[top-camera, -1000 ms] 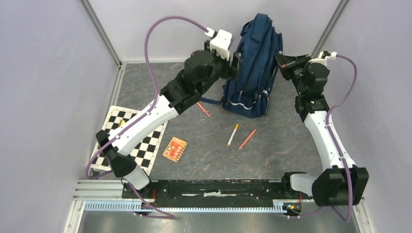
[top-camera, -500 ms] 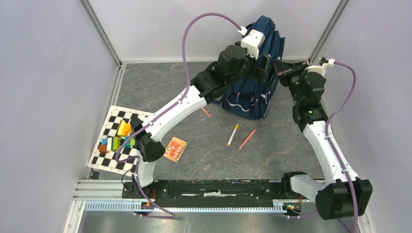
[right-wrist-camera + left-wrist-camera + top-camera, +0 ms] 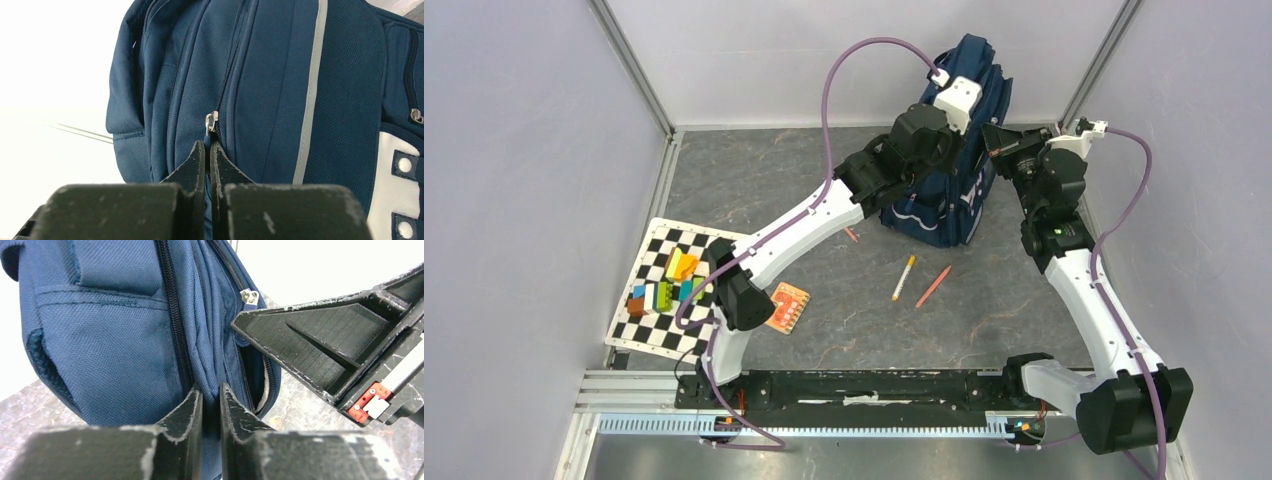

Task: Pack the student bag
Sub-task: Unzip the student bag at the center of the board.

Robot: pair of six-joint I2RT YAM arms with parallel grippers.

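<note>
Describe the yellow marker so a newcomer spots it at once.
Find the navy student bag at the table's far side. Just in front lies the yellow marker, left of an orange pencil. It alone is yellow and white.

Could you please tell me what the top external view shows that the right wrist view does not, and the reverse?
Only the top external view shows the loose items on the table: a checkerboard mat bearing coloured blocks, an orange card, a yellow marker and a red pencil. Only the right wrist view shows the right gripper shut on a zip pull, with a grey stripe and a white patch nearby. Both show the navy student bag.
</note>
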